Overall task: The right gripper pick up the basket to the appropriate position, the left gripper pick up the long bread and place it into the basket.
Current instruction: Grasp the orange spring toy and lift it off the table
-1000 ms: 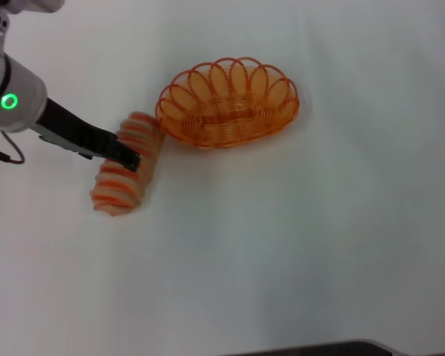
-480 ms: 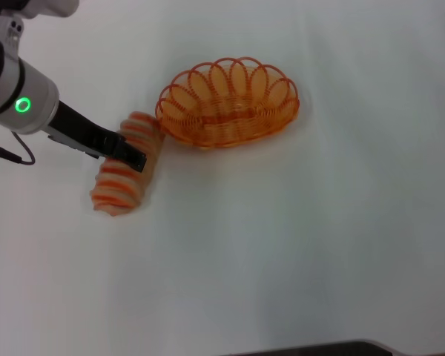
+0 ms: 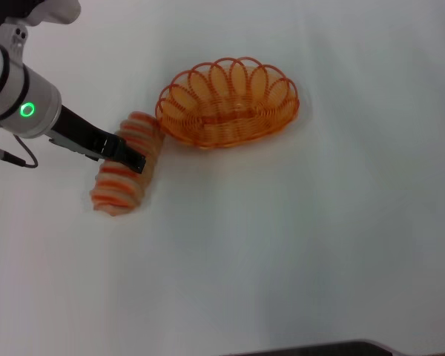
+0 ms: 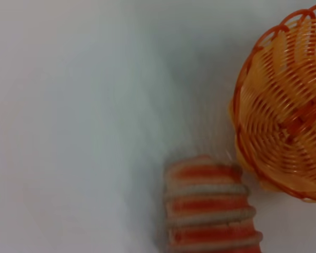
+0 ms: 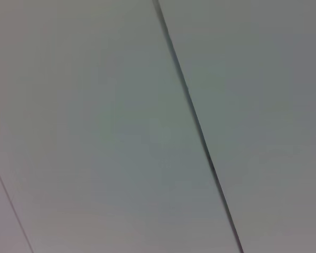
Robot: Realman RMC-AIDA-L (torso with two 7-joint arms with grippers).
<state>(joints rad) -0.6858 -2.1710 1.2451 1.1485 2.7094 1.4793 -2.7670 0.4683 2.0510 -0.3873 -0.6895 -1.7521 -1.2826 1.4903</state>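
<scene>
The long bread [image 3: 117,187], pale tan with orange-red stripes, lies on the white table just left of the basket [image 3: 230,130]. The oval orange wire basket stands empty, and the bread's far end almost touches its rim. My left gripper [image 3: 131,158] reaches in from the left, its black tip over the middle of the bread. The left wrist view shows the bread's end [image 4: 208,211] and the basket [image 4: 284,121] beside it, but no fingers. The right gripper is out of view.
The white table [image 3: 297,245] spreads to the right and front of the basket. A dark edge [image 3: 319,348] runs along the table's front. The right wrist view shows only a plain grey surface with a thin dark line [image 5: 195,121].
The left arm's silver-white cuff has shifted slightly down and to the right, while the gripper tip stays over the bread. Bread and basket have not moved.
</scene>
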